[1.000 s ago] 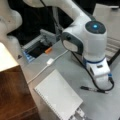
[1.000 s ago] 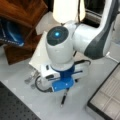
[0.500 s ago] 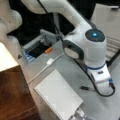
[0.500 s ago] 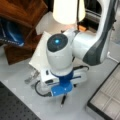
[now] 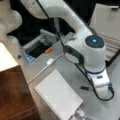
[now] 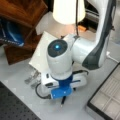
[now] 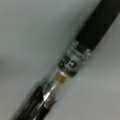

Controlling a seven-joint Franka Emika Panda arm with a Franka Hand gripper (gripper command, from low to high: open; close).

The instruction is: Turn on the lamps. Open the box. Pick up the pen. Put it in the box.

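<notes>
The pen (image 7: 75, 60), black with a clear silvery middle band, lies slantwise on the grey table and fills the wrist view. My gripper (image 6: 62, 96) hangs straight over it, low to the table; only the pen's tip (image 6: 62, 101) pokes out below the blue-trimmed hand. In a front view the pen's end (image 5: 85, 88) shows left of the gripper (image 5: 97, 87). The fingers are hidden by the hand. The box (image 6: 102, 85) lies open at a front view's bottom right, pale compartments showing; its lid (image 5: 107, 22) stands raised. The lamp (image 6: 66, 11) glows cream-white, as does the shade (image 5: 6, 58).
A white spiral notebook (image 5: 57, 97) lies left of the gripper. A small orange switch (image 5: 48, 50) and a white cable (image 5: 42, 70) sit behind it. A brown wooden block (image 6: 22, 15) stands at a front view's top left. Small metal pieces (image 6: 31, 77) lie beside the notebook.
The arm has come down over the pen; the hand sits lower and closer to the table than a second ago.
</notes>
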